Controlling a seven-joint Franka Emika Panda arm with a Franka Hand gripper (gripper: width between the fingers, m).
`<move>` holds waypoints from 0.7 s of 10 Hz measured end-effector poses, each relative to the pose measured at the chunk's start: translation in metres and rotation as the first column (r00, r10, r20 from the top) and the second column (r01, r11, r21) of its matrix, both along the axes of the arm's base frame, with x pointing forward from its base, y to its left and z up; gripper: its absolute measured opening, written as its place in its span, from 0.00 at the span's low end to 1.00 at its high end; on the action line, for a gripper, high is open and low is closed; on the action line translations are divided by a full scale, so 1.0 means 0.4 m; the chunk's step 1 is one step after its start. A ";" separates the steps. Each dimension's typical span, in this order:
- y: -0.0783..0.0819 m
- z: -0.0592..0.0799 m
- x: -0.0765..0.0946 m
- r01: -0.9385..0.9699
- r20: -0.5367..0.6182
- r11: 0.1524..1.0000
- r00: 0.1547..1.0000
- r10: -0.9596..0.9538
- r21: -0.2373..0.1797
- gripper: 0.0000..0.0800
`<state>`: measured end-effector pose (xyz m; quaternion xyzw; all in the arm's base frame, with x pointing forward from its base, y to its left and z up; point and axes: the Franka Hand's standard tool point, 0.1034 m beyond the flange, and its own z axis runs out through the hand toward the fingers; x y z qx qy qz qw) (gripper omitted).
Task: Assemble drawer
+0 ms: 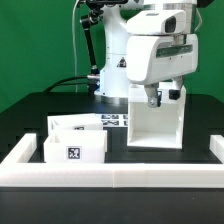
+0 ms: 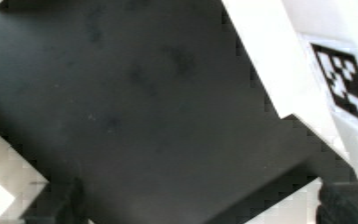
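Tool (image 1: 152,99) spread wide, gripping nothing, beside the housing (image 1: 165,125).

Robotics lab bench: black table (image 1: 25,118), green backdrop (image 1: 30,40), white border wall (image 1: 120,173) fencing the workspace, fiducial-tagged tray (image 1: 75,150), robot arm (image 1: 118,55) behind.

White glossy rounded-shell robot arm (image 1: 140,55), bulky, grey seams btwn segments. Thin black cables (image 1: 88,45) running to arm's base. Small dark mark on lower shell. Two-finger gripper (image 1: 152,99): white body, short dark fingers (image 2: 48,203), blurred close-up.
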<state>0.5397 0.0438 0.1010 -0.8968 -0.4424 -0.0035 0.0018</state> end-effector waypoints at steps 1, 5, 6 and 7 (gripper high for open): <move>0.000 0.000 0.000 0.000 0.000 1.000 1.000 0.000 0.000 0.81; 0.000 -0.002 -0.001 0.007 -0.002 1.000 1.000 -0.007 0.000 0.81; 0.001 -0.003 -0.001 0.022 -0.002 1.000 1.000 -0.022 0.000 0.81; 0.006 -0.003 -0.002 0.073 -0.003 0.997 0.997 -0.073 -0.001 0.81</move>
